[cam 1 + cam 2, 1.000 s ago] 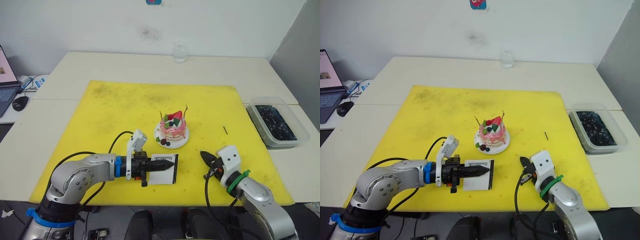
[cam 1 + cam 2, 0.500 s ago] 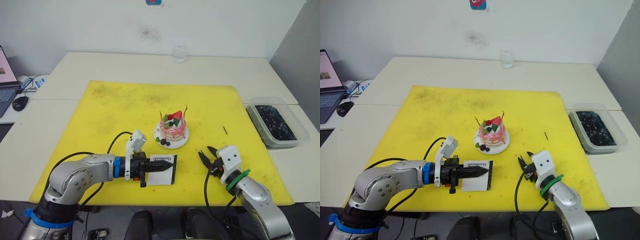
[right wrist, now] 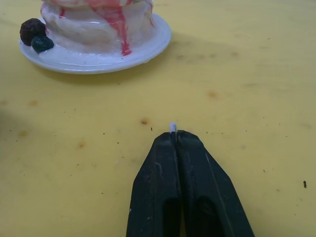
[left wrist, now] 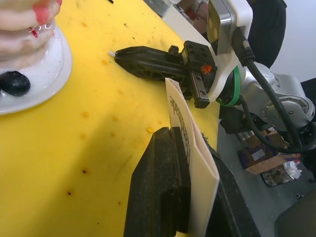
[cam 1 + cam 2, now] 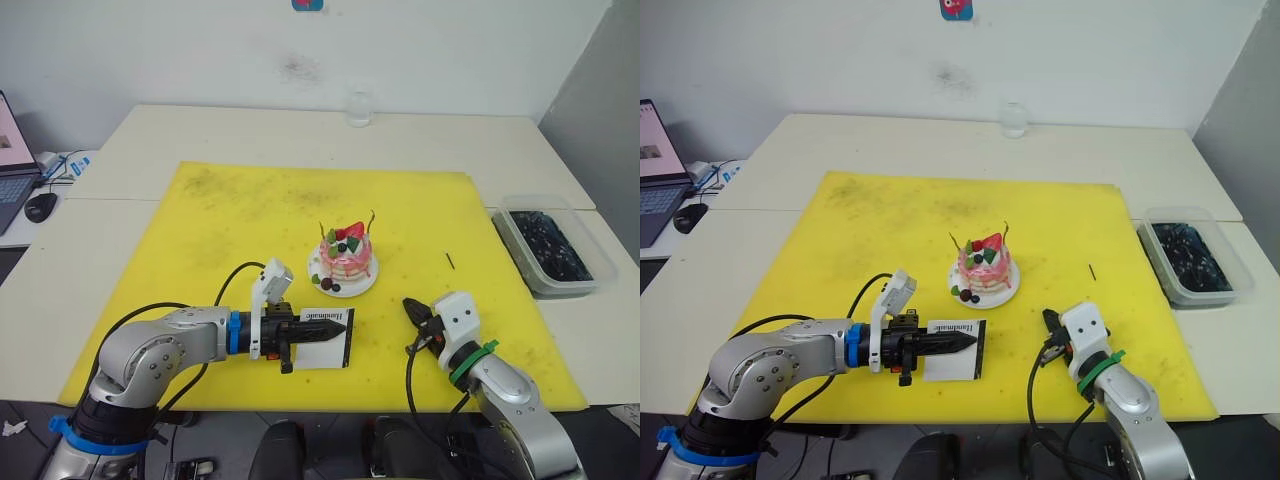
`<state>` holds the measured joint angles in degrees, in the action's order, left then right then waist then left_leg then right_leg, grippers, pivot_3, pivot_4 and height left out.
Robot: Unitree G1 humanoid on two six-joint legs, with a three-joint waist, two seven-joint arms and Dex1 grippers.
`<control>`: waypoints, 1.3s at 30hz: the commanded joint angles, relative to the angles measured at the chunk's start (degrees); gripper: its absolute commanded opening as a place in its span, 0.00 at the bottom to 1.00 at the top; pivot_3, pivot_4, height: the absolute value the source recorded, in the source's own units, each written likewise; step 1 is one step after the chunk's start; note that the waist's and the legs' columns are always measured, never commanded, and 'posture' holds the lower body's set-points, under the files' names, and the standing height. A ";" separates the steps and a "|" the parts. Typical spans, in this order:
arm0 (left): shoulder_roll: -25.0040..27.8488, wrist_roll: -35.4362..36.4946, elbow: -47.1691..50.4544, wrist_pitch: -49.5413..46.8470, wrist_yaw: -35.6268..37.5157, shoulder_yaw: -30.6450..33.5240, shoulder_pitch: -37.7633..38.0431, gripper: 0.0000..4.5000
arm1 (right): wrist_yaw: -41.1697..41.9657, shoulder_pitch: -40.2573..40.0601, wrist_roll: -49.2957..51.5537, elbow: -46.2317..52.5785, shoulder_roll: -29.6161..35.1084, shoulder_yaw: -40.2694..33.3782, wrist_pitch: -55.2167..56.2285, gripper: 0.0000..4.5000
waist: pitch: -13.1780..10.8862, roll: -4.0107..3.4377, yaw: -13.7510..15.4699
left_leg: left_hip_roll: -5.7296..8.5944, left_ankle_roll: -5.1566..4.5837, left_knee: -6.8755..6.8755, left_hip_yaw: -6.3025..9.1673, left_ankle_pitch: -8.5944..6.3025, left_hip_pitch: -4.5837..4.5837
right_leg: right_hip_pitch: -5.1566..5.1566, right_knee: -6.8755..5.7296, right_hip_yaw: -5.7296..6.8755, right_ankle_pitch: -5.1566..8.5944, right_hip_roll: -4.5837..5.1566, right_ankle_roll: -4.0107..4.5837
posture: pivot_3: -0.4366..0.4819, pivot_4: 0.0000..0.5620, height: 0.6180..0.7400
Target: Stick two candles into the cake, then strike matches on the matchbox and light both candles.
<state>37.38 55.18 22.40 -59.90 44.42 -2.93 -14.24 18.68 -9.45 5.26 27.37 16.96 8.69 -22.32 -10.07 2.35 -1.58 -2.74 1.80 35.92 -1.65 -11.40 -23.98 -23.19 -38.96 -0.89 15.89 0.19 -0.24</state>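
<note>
The cake (image 5: 346, 258) stood on its white plate (image 5: 364, 283) a little right of the middle of the head view, on the yellow mat (image 5: 230, 220). Two thin candles (image 5: 372, 219) rose from its top, one at the left side and one at the right side of the strawberry, both tilted a little. Some dark berries lay on the plate at the lower left side of the cake.

Below the cake, toward the lower middle of the frame, the matchbox (image 5: 329, 337) was held by the left gripper (image 5: 322, 333). Its black fingers (image 4: 159, 187) were closed on the box, one on each flat face, and the box was held above the mat, its printed face turned up.

In the lower right of the frame the right gripper (image 5: 413, 312) rested low over the mat, near the plate but not touching it. Its fingers (image 3: 163, 177) were pressed together on a match (image 3: 172, 127), and only the small pale tip came out between them. A second match (image 5: 450, 260) lay alone on the mat, to the right of the cake and well apart from it.

At the right edge of the frame a clear container (image 5: 552, 248) with dark contents stood on the table (image 5: 450, 135). A glass (image 5: 359, 106) stood at the upper middle, beyond the mat. A laptop (image 5: 10, 170) and a mouse (image 5: 40, 206) were at the left edge.
</note>
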 commanded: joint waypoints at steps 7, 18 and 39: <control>-0.88 1.08 0.77 -0.48 -0.37 1.04 -0.87 0.00 | 1.32 -0.71 2.29 5.52 0.93 -1.24 -2.96 0.00 | 0.00 0.00 0.08 | 0.00 0.00 -0.01 0.01 0.00 -0.01 | -0.01 0.00 0.01 0.01 0.00 0.02 | 0.48 0.27 1.00; -5.10 3.89 -3.86 -3.89 -2.58 2.59 -6.42 0.00 | 12.62 6.92 10.63 23.58 16.67 -7.64 -13.93 0.00 | -0.01 -0.01 0.07 | 0.04 0.00 0.07 0.03 0.00 0.00 | 0.02 -0.04 0.02 -0.04 -0.03 -0.07 | 0.48 0.27 1.00; -5.26 2.75 -7.43 -6.31 2.26 -0.02 -11.88 0.00 | 22.56 25.01 12.55 25.49 30.24 3.72 -19.59 0.00 | -0.01 0.00 0.08 | 0.06 -0.01 0.09 0.04 0.01 -0.06 | 0.00 -0.02 0.03 -0.04 -0.13 -0.07 | 0.48 0.27 1.00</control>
<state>31.78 57.97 14.69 -66.21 45.72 -3.04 -25.15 41.16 14.81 18.63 51.84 46.77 12.43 -42.96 -10.09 2.35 -1.50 -2.68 1.80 36.01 -1.61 -11.40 -24.04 -23.19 -38.98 -0.86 15.86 0.06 -0.31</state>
